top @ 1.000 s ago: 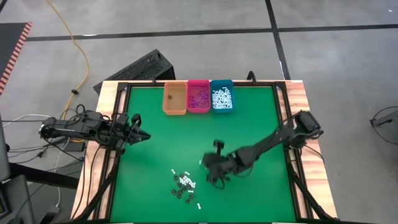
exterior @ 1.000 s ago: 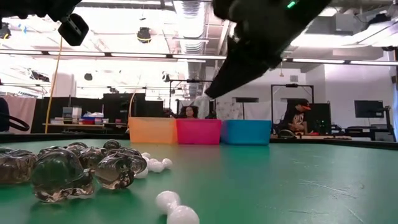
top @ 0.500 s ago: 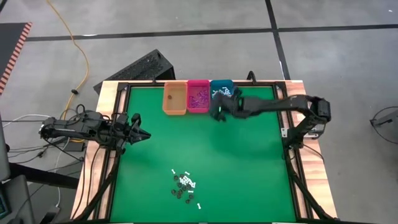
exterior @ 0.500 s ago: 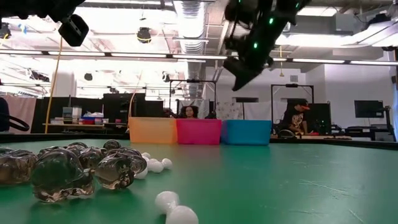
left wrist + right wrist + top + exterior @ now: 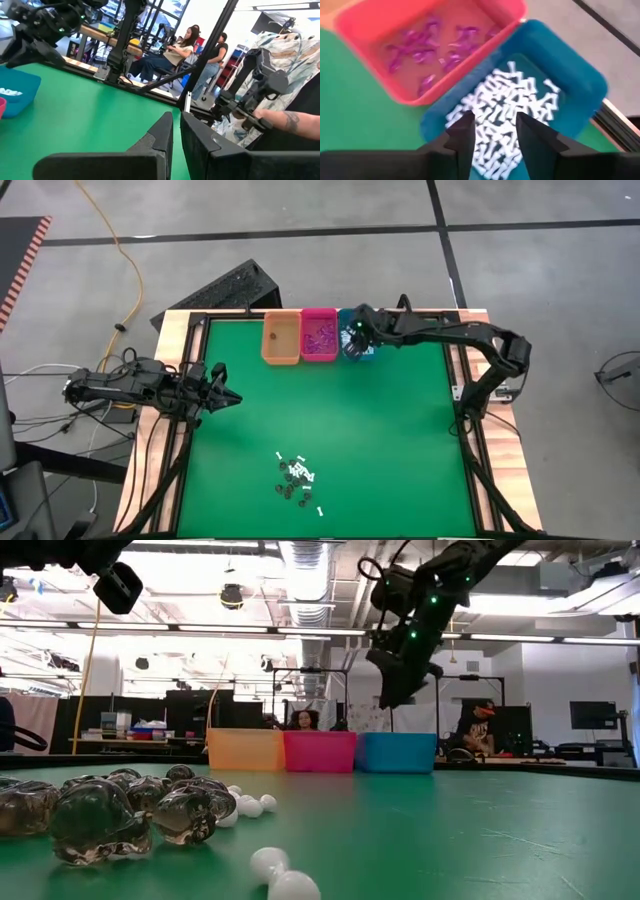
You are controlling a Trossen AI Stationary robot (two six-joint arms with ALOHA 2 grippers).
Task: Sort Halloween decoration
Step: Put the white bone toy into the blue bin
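Note:
The Halloween decoration pile (image 5: 297,477), white sticks and dark bits, lies on the green mat near the table's near edge. In the low view it shows as glassy dark pieces (image 5: 100,815) and white sticks (image 5: 280,875). Orange (image 5: 281,338), pink (image 5: 319,335) and teal (image 5: 362,352) bins stand in a row at the far edge. The pink bin holds purple bits (image 5: 427,47), the teal bin white sticks (image 5: 512,100). My right gripper (image 5: 495,135) hangs open above the teal bin, tipped downward, with nothing between its fingers. My left gripper (image 5: 228,397) waits shut at the table's left edge.
The wide middle of the green mat (image 5: 330,415) is free room between the pile and the bins. A black frame and wooden border (image 5: 485,340) edge the table. People sit in the room beyond the table (image 5: 175,47).
My right gripper has swung from just right of the pile, near the table's near edge, up and across to the far edge. It now hangs over the teal bin, rolled and tipped downward. The pile and the bins have stayed put.

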